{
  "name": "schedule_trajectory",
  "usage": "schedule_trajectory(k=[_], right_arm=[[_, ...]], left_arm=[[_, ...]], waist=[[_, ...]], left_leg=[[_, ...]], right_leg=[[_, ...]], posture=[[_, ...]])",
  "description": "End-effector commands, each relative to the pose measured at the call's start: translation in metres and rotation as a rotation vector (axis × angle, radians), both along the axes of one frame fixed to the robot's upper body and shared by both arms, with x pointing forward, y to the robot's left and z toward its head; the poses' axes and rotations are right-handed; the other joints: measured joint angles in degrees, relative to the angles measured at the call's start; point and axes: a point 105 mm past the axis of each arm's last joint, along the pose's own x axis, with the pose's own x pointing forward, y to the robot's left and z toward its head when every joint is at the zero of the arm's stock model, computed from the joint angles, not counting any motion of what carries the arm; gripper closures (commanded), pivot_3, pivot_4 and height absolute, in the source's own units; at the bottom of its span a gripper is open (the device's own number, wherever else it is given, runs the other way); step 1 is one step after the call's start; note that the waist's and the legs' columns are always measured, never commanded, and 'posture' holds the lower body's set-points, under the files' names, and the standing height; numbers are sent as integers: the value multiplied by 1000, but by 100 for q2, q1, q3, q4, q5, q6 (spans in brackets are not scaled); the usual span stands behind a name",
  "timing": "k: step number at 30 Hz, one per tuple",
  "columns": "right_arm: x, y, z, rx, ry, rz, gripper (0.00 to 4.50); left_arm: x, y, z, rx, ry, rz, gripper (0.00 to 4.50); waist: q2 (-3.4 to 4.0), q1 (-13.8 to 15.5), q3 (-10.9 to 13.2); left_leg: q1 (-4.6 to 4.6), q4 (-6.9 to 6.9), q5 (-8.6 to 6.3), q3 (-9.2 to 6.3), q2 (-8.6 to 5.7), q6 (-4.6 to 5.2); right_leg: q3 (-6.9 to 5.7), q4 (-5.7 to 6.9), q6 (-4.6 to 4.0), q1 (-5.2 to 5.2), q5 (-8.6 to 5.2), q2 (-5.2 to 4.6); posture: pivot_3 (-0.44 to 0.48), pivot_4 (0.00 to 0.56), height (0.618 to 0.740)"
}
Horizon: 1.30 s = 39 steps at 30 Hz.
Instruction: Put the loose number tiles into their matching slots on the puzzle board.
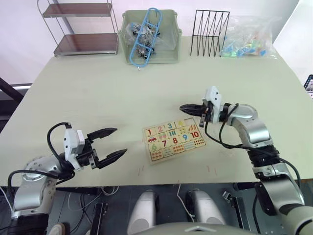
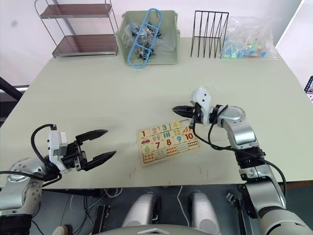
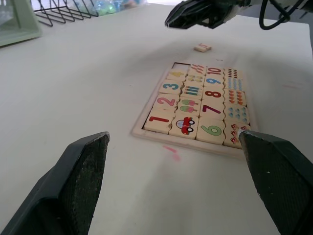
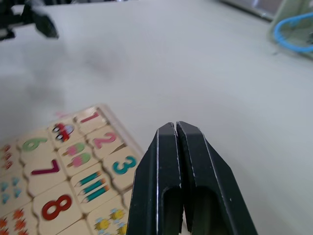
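The puzzle board (image 1: 173, 141) is seen flat on the table (image 1: 98, 98), with tiles 1 (image 3: 159, 121), 2 (image 3: 167, 101), 3 (image 3: 173, 87) and 4 (image 3: 177, 75) seated in their row. The 5 tile (image 3: 202, 47) lies loose on the table just beyond the board's right end, under the right gripper (image 1: 183, 107), whose fingers are pressed together with nothing between them. The left gripper (image 1: 116, 142) is held spread wide, empty, near the table's front edge and well apart from the board.

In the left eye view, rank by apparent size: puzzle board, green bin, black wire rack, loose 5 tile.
1. Green bin
2. Puzzle board, though it lies nearer the camera, so these two are unsure
3. Black wire rack
4. Loose 5 tile, too small to rank there
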Motion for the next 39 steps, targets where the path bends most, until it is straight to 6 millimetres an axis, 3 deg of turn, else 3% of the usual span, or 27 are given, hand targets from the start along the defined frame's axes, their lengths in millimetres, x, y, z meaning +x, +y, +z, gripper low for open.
schedule_trajectory(k=[1,5,9,10,11,12,14,15,19,27,39], right_arm=[[-4,-23,29,84,-107,-60,4441],[-10,-55,32,118,-133,-157,4441],[-21,-84,29,151,-136,-278,2733],[-25,-89,26,151,-136,-301,2211],[-28,-94,23,148,-133,-325,1363],[-35,-103,17,145,-123,-366,1287],[-48,-119,7,142,-101,-437,375],[-55,-128,1,138,-89,-475,176],[-81,-151,-19,121,-38,-567,176],[-125,-174,-48,144,21,-688,176],[-132,-175,-57,146,11,-752,176]], left_arm=[[1,8,5,-27,-33,51,0],[1,12,2,-52,-31,100,0],[2,15,-6,-57,-11,151,0],[2,16,-7,-52,-11,158,0],[2,16,-8,-52,-9,162,0],[1,16,-10,-50,-3,167,0],[0,17,-13,-45,12,177,0],[0,18,-15,-40,18,182,0],[0,21,-18,-28,29,206,0],[-3,22,-23,-25,48,248,0],[-2,24,-16,-23,37,310,0]], waist=[[0,6,0],[-1,3,-1],[-1,3,-1],[-2,-6,-1],[-2,-11,-1],[-2,-6,-1],[-5,7,-3],[-3,20,-2],[-4,21,-2],[-5,-3,-4],[-6,13,-6]], left_leg=[[-1,0,0,0,-1,0],[0,0,0,3,-1,0],[1,0,0,1,-1,0],[1,0,0,2,-1,0],[3,0,0,6,-1,0],[4,0,0,7,-1,0],[5,0,0,4,0,0],[5,0,0,4,0,0],[3,1,0,7,-1,0],[16,3,0,13,11,1],[15,9,-1,21,14,0]], right_leg=[[0,-1,0,0,0,-1],[2,-1,1,1,0,-4],[2,0,1,2,0,-1],[3,0,1,2,0,-1],[6,0,1,3,0,1],[8,1,1,2,0,2],[1,-1,0,9,-2,3],[1,-1,0,8,-2,3],[9,-3,3,8,-2,-2],[17,-1,-12,13,-16,11],[24,-2,-10,11,-18,6]], posture=[[0,150,739],[0,150,739],[0,150,739],[0,150,739],[0,150,739],[0,150,739],[0,150,739],[0,150,739],[0,150,739],[0,150,739],[0,150,739]])
